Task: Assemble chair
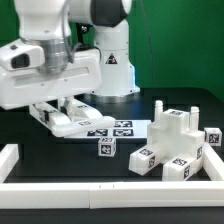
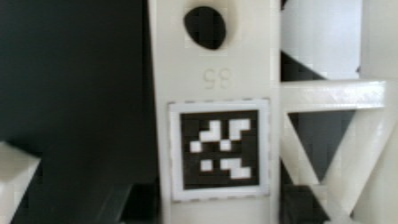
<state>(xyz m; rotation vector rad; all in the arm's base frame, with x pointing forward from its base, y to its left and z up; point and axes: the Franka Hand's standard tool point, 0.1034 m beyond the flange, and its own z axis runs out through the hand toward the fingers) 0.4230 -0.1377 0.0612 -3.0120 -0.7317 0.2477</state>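
Looking at the exterior view first: the arm is bent low over the desk (image 1: 60, 165), toward its far edge on the exterior view's left. The end effector (image 1: 72, 116) is right down at a white bar (image 1: 82, 126). The fingers are clamped on it.

Just beside that bar, toward the middle of the desk, lies the marker board (image 1: 118, 128) with its row of tags. A small tagged cube (image 1: 106, 147) stands on its own in front of the board, nearer the front edge. The stepped chair assembly (image 1: 175, 142) sits near the front corner on the exterior view's right, well apart from the end effector, with tags on several faces. A low white border rail (image 1: 18, 160) runs along the desk's edges. The robot base behind has a small triangle sticker (image 1: 113, 63), too tiny to read.

Wrist view: the white bar fills the middle, really close up. It has an oval hole (image 2: 208, 25) and a black-and-white tag (image 2: 222, 150). Between them are embossed digits (image 2: 219, 75), can't say which. White struts (image 2: 338, 95) show beside the bar, blurry. Black fingertips are visible at the bottom, on both sides of the bar.
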